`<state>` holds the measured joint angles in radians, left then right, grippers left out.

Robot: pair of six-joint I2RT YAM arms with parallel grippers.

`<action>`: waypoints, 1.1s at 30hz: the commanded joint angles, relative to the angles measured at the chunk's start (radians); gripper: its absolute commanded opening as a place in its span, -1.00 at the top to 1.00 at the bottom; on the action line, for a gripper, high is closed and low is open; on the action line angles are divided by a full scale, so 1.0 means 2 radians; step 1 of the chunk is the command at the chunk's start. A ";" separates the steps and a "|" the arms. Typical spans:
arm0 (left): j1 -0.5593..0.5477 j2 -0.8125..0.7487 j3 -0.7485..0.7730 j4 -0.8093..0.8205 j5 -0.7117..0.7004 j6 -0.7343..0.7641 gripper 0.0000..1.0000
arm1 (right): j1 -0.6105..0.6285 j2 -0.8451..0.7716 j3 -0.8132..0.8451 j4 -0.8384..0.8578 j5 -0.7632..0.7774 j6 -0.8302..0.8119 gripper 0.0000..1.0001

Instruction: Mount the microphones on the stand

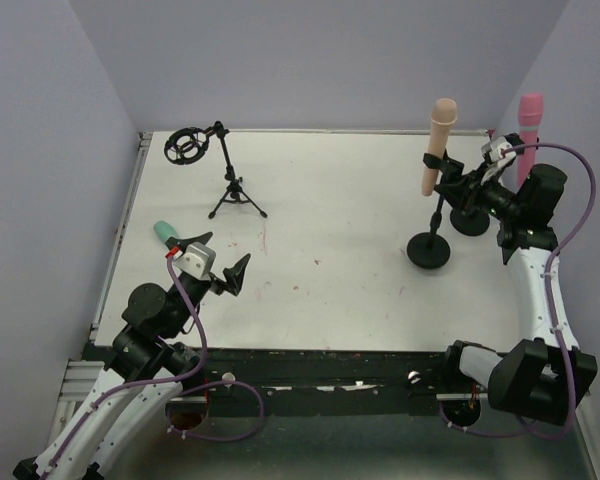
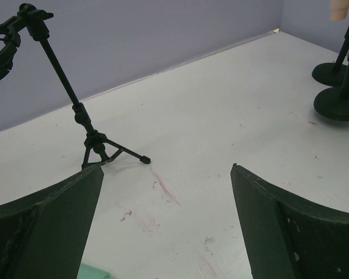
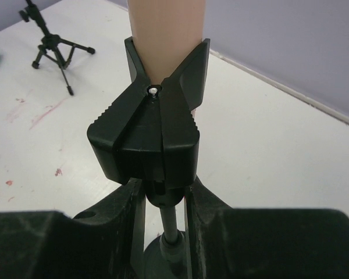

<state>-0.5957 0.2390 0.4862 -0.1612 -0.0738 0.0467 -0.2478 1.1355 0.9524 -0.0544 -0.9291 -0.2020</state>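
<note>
The pale peach microphone (image 1: 438,145) stands upright in the clip (image 3: 148,133) of a round-base stand (image 1: 429,250); it also shows in the right wrist view (image 3: 168,35). My right gripper (image 1: 452,188) is closed around that stand's joint just under the clip, as the right wrist view (image 3: 163,195) shows. The pink microphone (image 1: 529,135) stands upright on a second round-base stand (image 1: 470,222) behind my right arm. The teal microphone (image 1: 166,232) lies on the table at the left, partly hidden by my left gripper (image 1: 220,256), which is open and empty; a teal sliver (image 2: 93,272) shows under it.
A black tripod stand (image 1: 235,195) with an empty ring mount (image 1: 187,146) stands at the back left; it also shows in the left wrist view (image 2: 96,145). Both round bases (image 2: 340,103) show at the right of that view. Purple walls close in the white table (image 1: 330,290).
</note>
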 commanded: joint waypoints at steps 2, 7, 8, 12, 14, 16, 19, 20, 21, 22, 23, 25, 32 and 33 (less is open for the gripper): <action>0.003 -0.005 -0.001 -0.003 0.007 -0.002 -0.97 | -0.052 -0.025 -0.027 0.022 -0.019 0.015 0.71; 0.003 -0.006 -0.001 -0.004 0.009 -0.003 -0.97 | -0.085 -0.030 -0.040 0.022 -0.016 -0.006 0.71; 0.003 -0.006 -0.002 -0.003 0.009 -0.003 -0.97 | -0.089 -0.029 -0.041 0.022 -0.016 -0.010 0.70; 0.003 -0.008 -0.002 -0.004 0.009 -0.002 -0.97 | -0.095 -0.027 -0.041 0.023 -0.027 -0.021 0.70; 0.003 -0.008 -0.002 -0.004 0.009 -0.002 -0.97 | -0.098 -0.026 -0.040 0.022 -0.025 -0.026 0.69; 0.004 -0.009 -0.002 -0.005 0.009 -0.002 -0.97 | -0.102 -0.024 -0.037 0.022 -0.026 -0.031 0.69; 0.004 -0.010 -0.002 -0.004 0.009 -0.003 -0.97 | -0.105 -0.016 -0.035 0.022 -0.033 -0.036 0.67; 0.004 -0.010 -0.002 -0.004 0.010 -0.003 -0.97 | -0.105 -0.013 -0.036 0.036 -0.034 -0.035 0.67; 0.003 -0.011 -0.002 -0.003 0.009 -0.003 -0.97 | -0.105 -0.009 -0.036 0.042 -0.034 -0.034 0.66; 0.003 -0.011 -0.002 -0.003 0.010 -0.003 -0.97 | -0.105 -0.004 -0.035 0.047 -0.035 -0.030 0.65; 0.004 -0.010 -0.002 -0.004 0.011 -0.003 -0.98 | -0.106 0.001 -0.031 0.049 -0.038 -0.032 0.64; 0.003 -0.009 -0.002 -0.004 0.012 -0.003 -0.97 | -0.108 0.011 -0.022 0.049 -0.041 -0.032 0.64; 0.003 -0.004 -0.003 -0.003 0.011 -0.003 -0.97 | -0.113 0.017 -0.021 0.049 -0.043 -0.049 0.62; 0.003 -0.002 -0.003 -0.004 0.011 -0.003 -0.97 | -0.118 0.019 -0.021 0.049 -0.044 -0.051 0.61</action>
<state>-0.5949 0.2306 0.4858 -0.1658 -0.0704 0.0444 -0.4603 1.1648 0.8822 -0.0086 -0.9920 -0.2611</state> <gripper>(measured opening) 0.987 0.320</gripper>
